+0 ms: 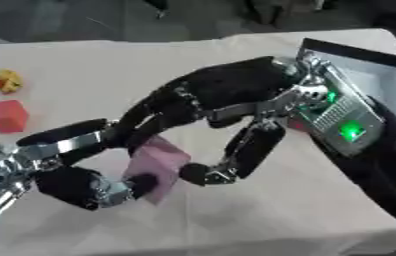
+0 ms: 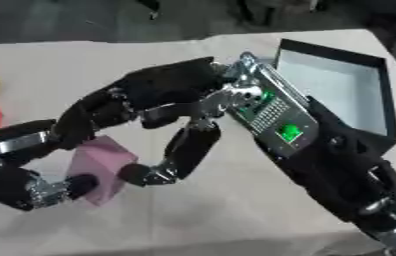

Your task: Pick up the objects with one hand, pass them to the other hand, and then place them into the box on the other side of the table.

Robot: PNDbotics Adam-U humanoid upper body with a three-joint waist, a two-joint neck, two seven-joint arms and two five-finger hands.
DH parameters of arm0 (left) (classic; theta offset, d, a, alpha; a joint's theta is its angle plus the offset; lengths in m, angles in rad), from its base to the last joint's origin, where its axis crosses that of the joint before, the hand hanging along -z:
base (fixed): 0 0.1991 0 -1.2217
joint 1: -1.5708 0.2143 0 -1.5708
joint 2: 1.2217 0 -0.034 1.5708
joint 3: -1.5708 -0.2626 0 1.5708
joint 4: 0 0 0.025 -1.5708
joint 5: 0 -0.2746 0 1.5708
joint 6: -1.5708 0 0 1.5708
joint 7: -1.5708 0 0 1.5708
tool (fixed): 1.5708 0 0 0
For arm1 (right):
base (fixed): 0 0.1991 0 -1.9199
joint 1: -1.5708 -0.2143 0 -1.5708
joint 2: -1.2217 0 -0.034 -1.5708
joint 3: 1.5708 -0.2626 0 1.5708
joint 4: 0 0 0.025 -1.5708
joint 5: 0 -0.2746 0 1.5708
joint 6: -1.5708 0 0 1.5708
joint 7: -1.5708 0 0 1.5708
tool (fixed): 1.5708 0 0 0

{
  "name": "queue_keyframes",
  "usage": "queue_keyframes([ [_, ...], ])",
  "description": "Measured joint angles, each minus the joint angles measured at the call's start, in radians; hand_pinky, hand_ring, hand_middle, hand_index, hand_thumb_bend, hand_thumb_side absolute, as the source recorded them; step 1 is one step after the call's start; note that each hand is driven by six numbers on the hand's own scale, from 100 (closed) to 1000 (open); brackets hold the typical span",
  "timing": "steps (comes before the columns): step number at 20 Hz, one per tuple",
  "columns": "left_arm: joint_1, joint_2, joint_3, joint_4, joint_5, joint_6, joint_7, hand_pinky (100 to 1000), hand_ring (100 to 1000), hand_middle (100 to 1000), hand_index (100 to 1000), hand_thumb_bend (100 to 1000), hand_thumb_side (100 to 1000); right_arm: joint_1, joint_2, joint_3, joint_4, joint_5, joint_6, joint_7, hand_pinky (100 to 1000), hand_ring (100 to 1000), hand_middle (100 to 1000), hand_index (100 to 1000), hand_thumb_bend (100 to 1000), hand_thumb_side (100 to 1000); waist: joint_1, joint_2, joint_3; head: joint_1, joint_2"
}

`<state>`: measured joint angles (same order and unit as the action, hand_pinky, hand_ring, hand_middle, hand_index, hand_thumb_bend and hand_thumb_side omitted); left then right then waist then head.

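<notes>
Lower left of the frame: left hand (image 1: 79,182), black with silver joints, enters from the left edge, fingers and thumb curled onto a pink block (image 1: 158,167); one black fingertip presses the block's lower face, other fingers lie along its upper left side.

Pink block: pale pink, matte, boxy with flat faces and clear edges, tilted on a corner; sits low and left of centre, held up between the two hands, clear of the worktop (image 1: 263,220).

Right hand (image 2: 162,107): arm comes in from the lower right, forearm carrying a grey panel with green lights at centre right; palm turned down, fingers arched leftwards over the block; thumb bent down and round, its tip just beside the block's right face; upper fingers overlap the left hand's fingers above the block. Whether the right hand bears on the block cannot be told.

Worktop: covered in a pale beige cloth; red block (image 1: 8,116) and a small yellow object (image 1: 7,80) lie well apart from the hands at the left edge; box (image 2: 346,85), dark-rimmed with a pale grey inside, stands at the upper right.
</notes>
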<state>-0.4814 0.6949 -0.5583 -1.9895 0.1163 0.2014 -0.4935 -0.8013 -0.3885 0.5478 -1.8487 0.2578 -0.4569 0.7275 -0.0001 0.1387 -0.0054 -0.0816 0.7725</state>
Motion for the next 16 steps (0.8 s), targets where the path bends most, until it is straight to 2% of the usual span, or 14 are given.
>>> queue_keyframes([
  [5, -0.001, 0.000, 0.000, 0.002, 0.003, -0.001, -0.001, 835, 534, 497, 680, 100, 580, 0.000, 0.005, 0.002, 0.011, 0.011, -0.004, -0.004, 886, 902, 910, 1000, 100, 255, -0.001, 0.000, 0.000, 0.000, 0.000],
  [6, -0.001, 0.000, 0.000, 0.002, 0.003, -0.001, -0.001, 835, 534, 502, 680, 100, 580, 0.000, 0.005, 0.002, 0.012, 0.011, -0.005, -0.005, 886, 898, 873, 1000, 100, 177, -0.001, 0.000, 0.000, 0.000, 0.000],
  [7, -0.001, 0.000, 0.001, 0.002, 0.003, -0.002, -0.001, 835, 533, 496, 679, 100, 574, 0.000, 0.005, 0.002, 0.012, 0.012, -0.005, -0.005, 887, 895, 847, 1000, 100, 261, -0.001, 0.000, 0.000, 0.000, 0.000],
  [12, -0.003, -0.007, 0.015, 0.005, 0.027, -0.006, 0.010, 835, 532, 496, 679, 100, 577, 0.001, 0.007, 0.001, 0.023, 0.031, -0.009, -0.009, 885, 884, 779, 1000, 100, 259, -0.001, 0.000, 0.004, -0.004, 0.000],
  [13, -0.003, -0.008, 0.015, 0.007, 0.031, -0.006, 0.012, 835, 532, 496, 679, 100, 578, 0.001, 0.007, 0.001, 0.024, 0.033, -0.010, -0.010, 881, 870, 729, 1000, 100, 257, -0.001, 0.000, 0.004, -0.005, 0.000],
  [14, -0.003, -0.009, 0.015, 0.008, 0.034, -0.005, 0.012, 835, 532, 496, 679, 100, 578, 0.001, 0.009, -0.001, 0.024, 0.033, -0.011, -0.011, 881, 870, 729, 1000, 100, 257, -0.001, 0.000, 0.004, -0.006, 0.000],
  [16, -0.003, -0.009, 0.015, 0.008, 0.039, -0.005, 0.013, 834, 532, 496, 680, 100, 582, 0.001, 0.015, -0.007, 0.024, 0.029, -0.012, -0.012, 869, 834, 632, 1000, 100, 247, -0.001, 0.000, 0.004, -0.008, 0.000],
])
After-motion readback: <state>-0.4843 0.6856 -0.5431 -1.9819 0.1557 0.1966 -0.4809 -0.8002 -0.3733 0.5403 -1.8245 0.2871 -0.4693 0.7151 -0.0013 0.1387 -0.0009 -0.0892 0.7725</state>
